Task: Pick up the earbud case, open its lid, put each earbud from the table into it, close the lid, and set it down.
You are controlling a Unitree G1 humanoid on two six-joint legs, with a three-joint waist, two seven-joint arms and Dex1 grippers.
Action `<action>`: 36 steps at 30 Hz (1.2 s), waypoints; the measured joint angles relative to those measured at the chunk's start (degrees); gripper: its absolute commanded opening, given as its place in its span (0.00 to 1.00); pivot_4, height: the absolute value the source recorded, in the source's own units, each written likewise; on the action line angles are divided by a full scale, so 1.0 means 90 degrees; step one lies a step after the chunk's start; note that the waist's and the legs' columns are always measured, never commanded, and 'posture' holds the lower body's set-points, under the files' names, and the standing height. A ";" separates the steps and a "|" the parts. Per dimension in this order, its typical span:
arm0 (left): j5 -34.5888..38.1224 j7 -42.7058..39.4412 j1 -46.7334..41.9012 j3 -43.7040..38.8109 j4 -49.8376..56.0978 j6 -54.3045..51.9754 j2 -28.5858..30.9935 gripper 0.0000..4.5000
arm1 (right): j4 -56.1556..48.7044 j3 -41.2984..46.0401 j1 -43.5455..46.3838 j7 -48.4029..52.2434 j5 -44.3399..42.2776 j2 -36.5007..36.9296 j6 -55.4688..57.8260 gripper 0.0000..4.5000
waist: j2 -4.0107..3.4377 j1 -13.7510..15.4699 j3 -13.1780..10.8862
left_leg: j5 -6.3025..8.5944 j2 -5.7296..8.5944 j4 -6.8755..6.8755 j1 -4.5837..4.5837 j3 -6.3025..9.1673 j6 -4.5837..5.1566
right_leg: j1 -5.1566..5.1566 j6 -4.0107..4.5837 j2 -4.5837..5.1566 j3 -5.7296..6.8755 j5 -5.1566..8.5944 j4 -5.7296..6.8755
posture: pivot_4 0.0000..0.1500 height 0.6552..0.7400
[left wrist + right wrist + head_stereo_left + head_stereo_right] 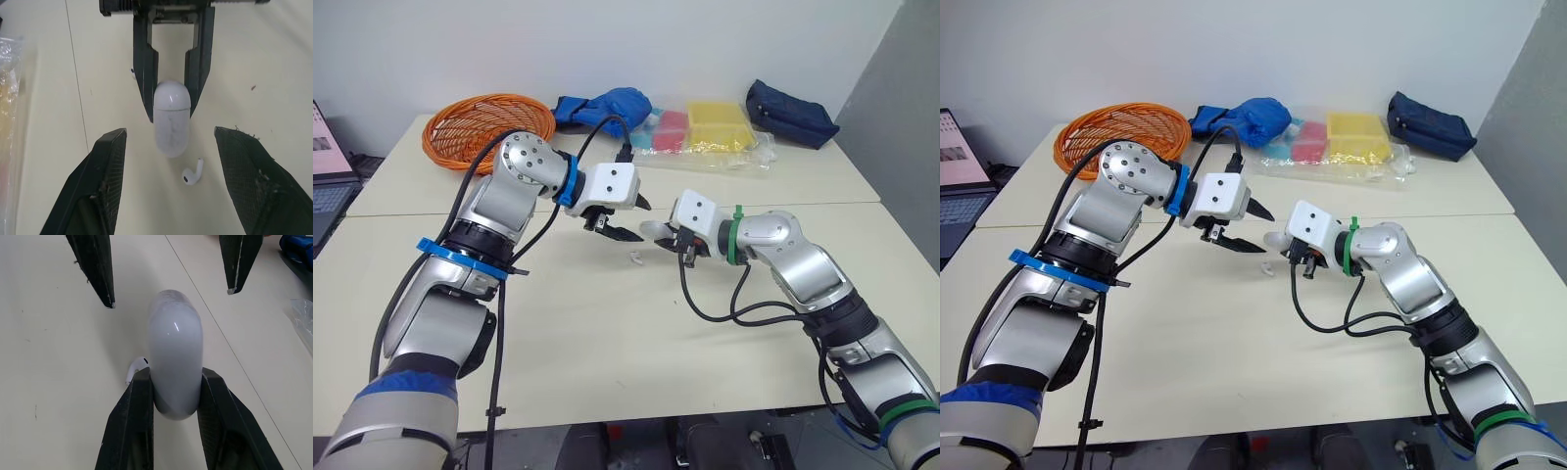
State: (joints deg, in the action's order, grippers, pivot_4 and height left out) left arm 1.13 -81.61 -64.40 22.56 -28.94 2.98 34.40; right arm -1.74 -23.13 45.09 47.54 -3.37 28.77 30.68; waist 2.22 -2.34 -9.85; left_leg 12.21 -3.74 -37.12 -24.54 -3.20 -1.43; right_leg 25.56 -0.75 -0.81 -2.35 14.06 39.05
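My right gripper is shut on the white earbud case, which it holds just above the table with its lid closed. The rounded end of the case points toward my left gripper. That gripper is open, with its two fingertips on either side of the case's free end and not touching it. One white earbud lies on the table right below the case. A second small white piece, probably the other earbud, lies beside the right gripper's fingers.
At the back of the table are an orange woven basket, a blue cloth bundle, a clear plastic bag of coloured boxes and a navy pouch. A laptop sits at the far left.
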 measured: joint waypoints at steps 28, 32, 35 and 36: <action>-0.0071 -0.0046 0.0080 -0.0059 -0.0047 -0.0191 -0.0174 0.17 | -0.0322 0.0082 0.0163 0.0119 -0.0004 -0.0195 0.0324 0.18 | 0.0000 0.0057 0.0000 | 0.0000 0.0000 -0.0005 -0.0001 0.0002 0.0000 | 0.0000 0.0010 0.0000 0.0001 -0.0006 0.0002 | 1.00 1.00; -0.0072 -0.0044 0.0079 -0.0059 -0.0007 -0.0278 -0.0177 0.17 | -0.0322 0.0093 0.0163 0.0128 0.0000 -0.0188 0.0325 0.18 | 0.0000 0.0057 0.0000 | 0.0000 0.0001 -0.0005 -0.0002 0.0001 0.0000 | 0.0000 0.0010 0.0000 0.0000 -0.0006 0.0002 | 1.00 1.00; -0.0076 -0.0020 0.0077 -0.0073 -0.0010 -0.0329 -0.0205 0.17 | -0.0314 0.0105 0.0163 0.0128 0.0005 -0.0177 0.0318 0.18 | 0.0000 0.0057 0.0000 | 0.0000 0.0001 -0.0005 -0.0002 0.0001 0.0000 | -0.0001 0.0010 0.0000 0.0000 -0.0006 0.0002 | 1.00 1.00; -0.0078 -0.0011 0.0077 -0.0090 -0.0010 -0.0368 -0.0226 0.17 | -0.0304 0.0118 0.0163 0.0132 0.0004 -0.0164 0.0312 0.18 | 0.0000 0.0057 0.0000 | 0.0000 0.0001 -0.0005 -0.0002 0.0002 0.0000 | -0.0001 0.0010 0.0000 0.0001 -0.0006 0.0002 | 1.00 1.00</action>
State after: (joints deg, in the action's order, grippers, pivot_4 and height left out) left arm 0.42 -81.70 -63.71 21.75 -29.03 -0.33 32.37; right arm -4.47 -22.06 46.56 48.73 -3.33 27.29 33.49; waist 2.22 -1.83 -9.84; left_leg 12.21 -3.74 -37.17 -24.55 -3.18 -1.43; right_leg 25.56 -0.65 -0.81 -2.34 14.00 39.07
